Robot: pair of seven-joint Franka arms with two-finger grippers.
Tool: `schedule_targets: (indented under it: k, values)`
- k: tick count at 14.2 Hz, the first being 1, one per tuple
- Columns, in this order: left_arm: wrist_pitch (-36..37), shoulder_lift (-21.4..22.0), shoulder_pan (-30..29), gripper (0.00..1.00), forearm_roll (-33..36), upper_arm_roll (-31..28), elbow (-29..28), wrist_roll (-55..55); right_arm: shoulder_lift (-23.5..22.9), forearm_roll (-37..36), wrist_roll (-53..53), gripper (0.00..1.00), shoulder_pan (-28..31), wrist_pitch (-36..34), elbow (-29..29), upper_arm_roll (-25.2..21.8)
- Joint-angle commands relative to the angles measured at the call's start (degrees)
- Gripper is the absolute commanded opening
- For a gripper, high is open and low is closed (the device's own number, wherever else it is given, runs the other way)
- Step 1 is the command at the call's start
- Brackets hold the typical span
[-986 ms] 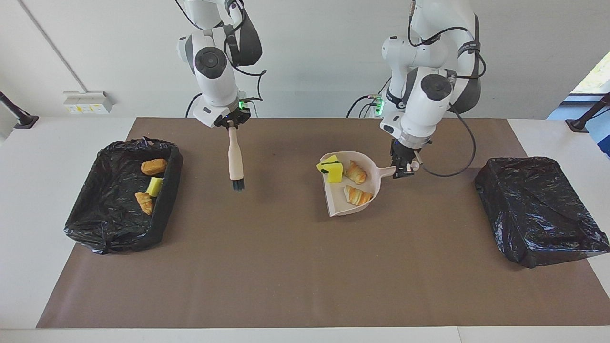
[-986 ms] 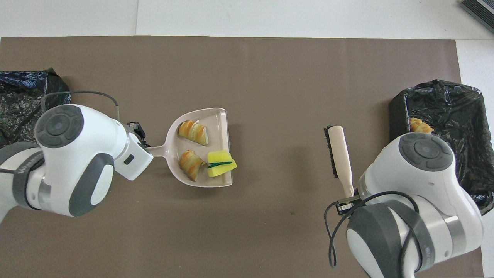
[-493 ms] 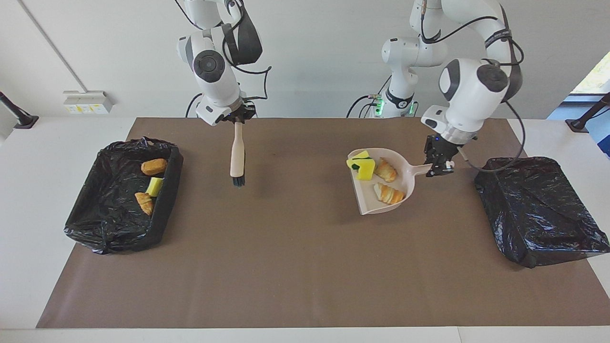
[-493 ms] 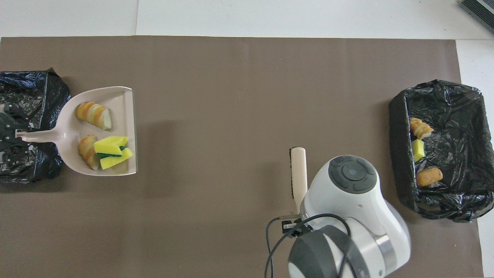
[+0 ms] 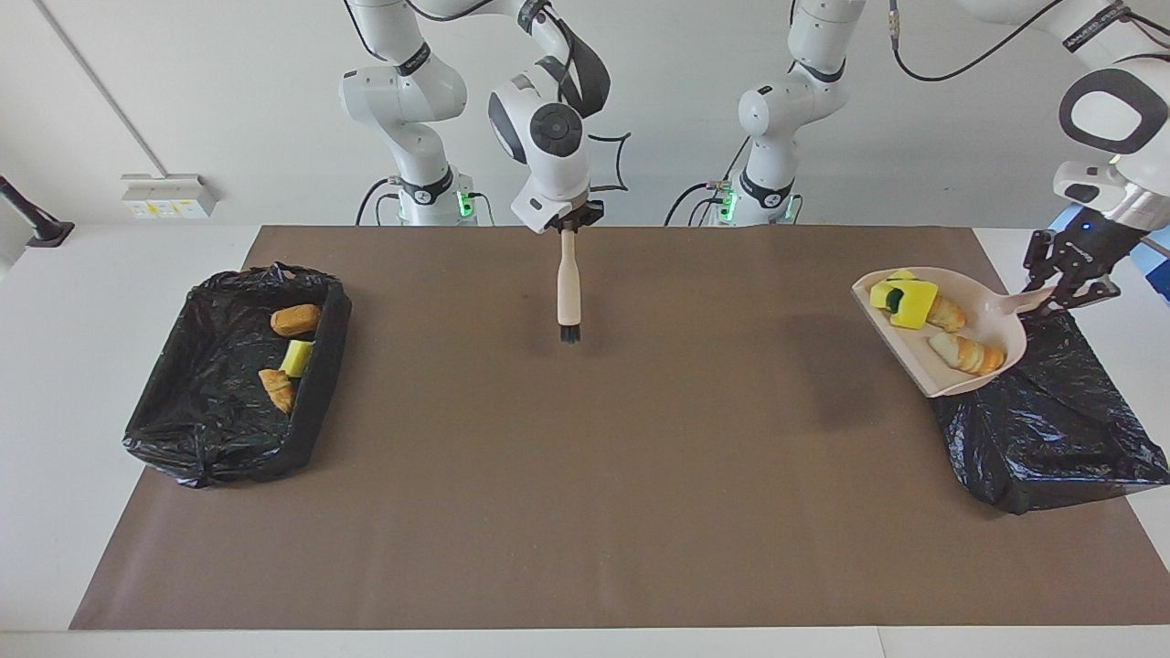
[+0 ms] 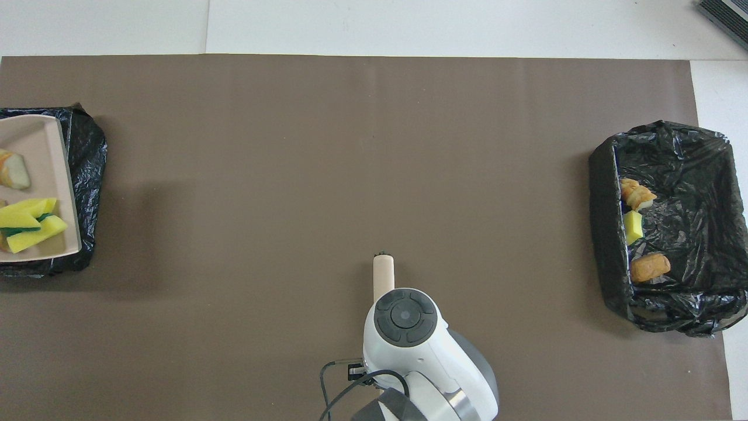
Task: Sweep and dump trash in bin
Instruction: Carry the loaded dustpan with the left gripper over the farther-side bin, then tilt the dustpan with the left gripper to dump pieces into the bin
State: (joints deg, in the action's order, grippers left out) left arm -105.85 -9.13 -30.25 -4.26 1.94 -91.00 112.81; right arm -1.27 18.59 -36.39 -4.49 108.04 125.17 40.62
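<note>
- The left gripper (image 5: 1071, 279) is clamping the handle of the pale pink dustpan (image 5: 992, 315) and holding it in the air over the black-lined bin (image 5: 1051, 429) at the left arm's end of the table.
- The pan is sitting roughly level, its open lip pointing toward the middle of the table and partly over the bin's edge.
- In the pan, 2 yellow sponge chunks (image 5: 900, 300) are lying near the lip with 2 striped croissant pieces (image 5: 969, 352) closer to the handle; the overhead view is cutting off most of it.
- The right gripper (image 5: 569, 222) is gripping the brush (image 5: 569, 288) by its handle end, bristles hanging down over the brown mat (image 5: 585, 512) near the table's middle; this arm is still moving.
- The other black-lined bin (image 5: 187, 439), at the right arm's end, is already holding 3 pieces: a brown bread roll (image 5: 294, 319), a sponge chunk (image 5: 295, 357) and a croissant piece (image 5: 276, 388).
- As I read it, sweeping is done and the dump is the step in hand.
- To do it well, the pan should probably be carried fully over the bin's hollow before tipping, since the lip is now near the bin's edge and pieces could spill onto the mat.
- Tipping slowly, lip down, should let all 4 pieces slide out without bouncing off the loose liner.
</note>
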Motion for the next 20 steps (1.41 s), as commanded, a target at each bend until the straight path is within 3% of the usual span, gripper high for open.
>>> schedule_targets:
  k: [1, 4, 9, 14, 17, 18, 19, 20]
  values:
    - [2.7, -8.2, -1.6, 0.0, 5.0, 1.0, 11.2, 0.7, -1.6, 0.5, 0.3, 0.0, 0.4, 1.0, 0.3, 0.6]
    - [-0.9, -12.7, -1.7, 0.0, 12.8, 1.0, 16.6, 0.8, -1.5, 0.1, 4.4, 0.0, 0.3, 0.8, 2.0, 0.6]
    - [-8.4, -13.1, 1.2, 0.0, 30.6, 1.1, 15.0, 0.1, -4.4, 0.5, 3.3, 0.0, 0.7, 4.1, 1.7, 0.6]
    - [-8.9, -12.8, 3.4, 0.0, 41.4, 1.0, 13.9, -2.6, -5.8, 0.7, 1.5, 0.0, 0.7, 6.2, 1.5, 0.5]
    - [-7.9, -12.3, 3.5, 0.0, 42.5, 0.1, 14.7, -2.4, -5.8, 0.8, 1.6, 0.0, 0.7, 6.5, 1.6, 0.5]
    - [-7.4, -12.1, 3.8, 0.0, 43.4, -0.4, 15.4, -2.2, -5.8, 0.8, 1.9, 0.13, 0.7, 7.0, 1.5, 0.5]
    - [-6.4, -11.4, 4.0, 0.0, 43.8, -0.7, 15.5, -2.2, -5.9, 0.2, 2.5, 0.68, 0.7, 7.1, 1.3, 0.6]
    - [-5.2, -10.3, 4.0, 0.0, 43.9, -0.6, 15.5, -2.2, -6.2, -0.1, 2.5, 1.0, 0.5, 7.1, 0.6, 0.5]
